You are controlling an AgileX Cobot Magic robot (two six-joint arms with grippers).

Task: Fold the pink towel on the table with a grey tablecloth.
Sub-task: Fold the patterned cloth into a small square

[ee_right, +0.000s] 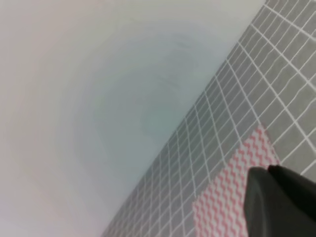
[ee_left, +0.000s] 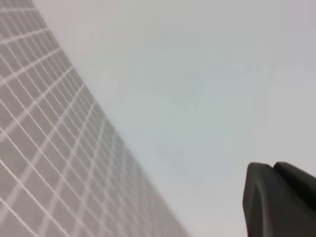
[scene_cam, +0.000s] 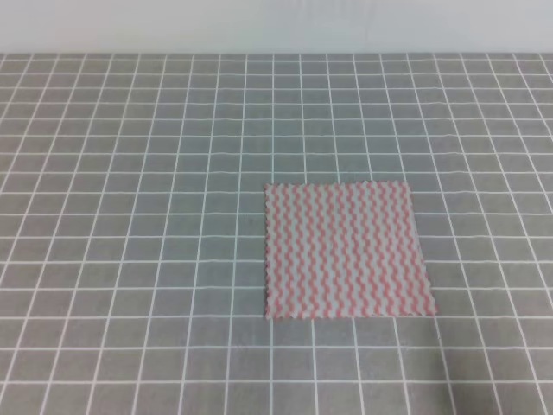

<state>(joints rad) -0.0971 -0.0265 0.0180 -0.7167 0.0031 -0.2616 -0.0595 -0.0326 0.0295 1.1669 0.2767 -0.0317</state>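
Observation:
The pink towel (scene_cam: 346, 251) lies flat and spread out on the grey tablecloth (scene_cam: 130, 216), right of the middle of the table in the exterior high view. Neither gripper shows in that view. In the right wrist view the pink towel (ee_right: 227, 197) appears at the lower right, partly hidden behind a dark part of my right gripper (ee_right: 281, 202) in the corner. The left wrist view holds only grid cloth (ee_left: 39, 148), a pale wall and a dark part of my left gripper (ee_left: 279, 200) at the lower right. Neither wrist view shows how the jaws stand.
A pale wall (scene_cam: 276, 26) rises behind the table's far edge and fills most of both wrist views. The grid cloth runs past the left, right and near edges of the exterior high view.

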